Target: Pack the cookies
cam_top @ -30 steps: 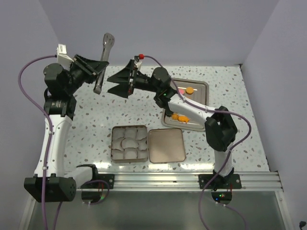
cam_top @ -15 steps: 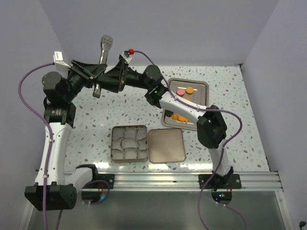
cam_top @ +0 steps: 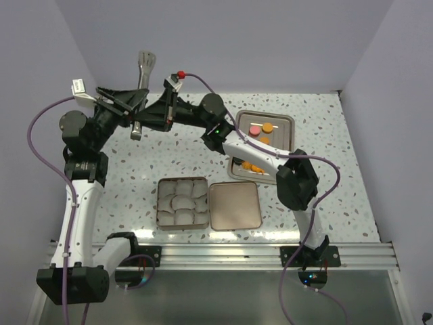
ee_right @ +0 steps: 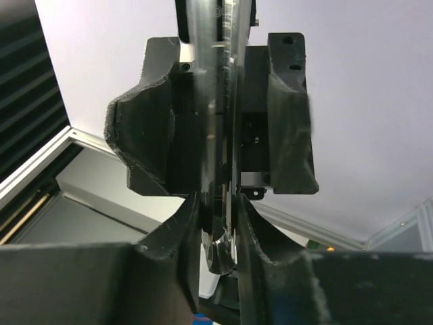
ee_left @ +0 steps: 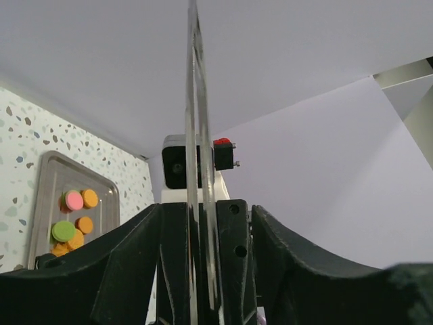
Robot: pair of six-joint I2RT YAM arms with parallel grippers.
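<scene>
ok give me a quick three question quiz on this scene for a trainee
1. True or false: the silver metal tongs lie flat on the speckled table.
2. How many round cookies can you see in the square tin lined with white paper cups?
3. Where is the pink round cookie? A: in the tin. B: on the silver metal tray. C: on the flat tin lid.

Key: 1 false, they are raised in the air. 2 zero. 3 B.
</scene>
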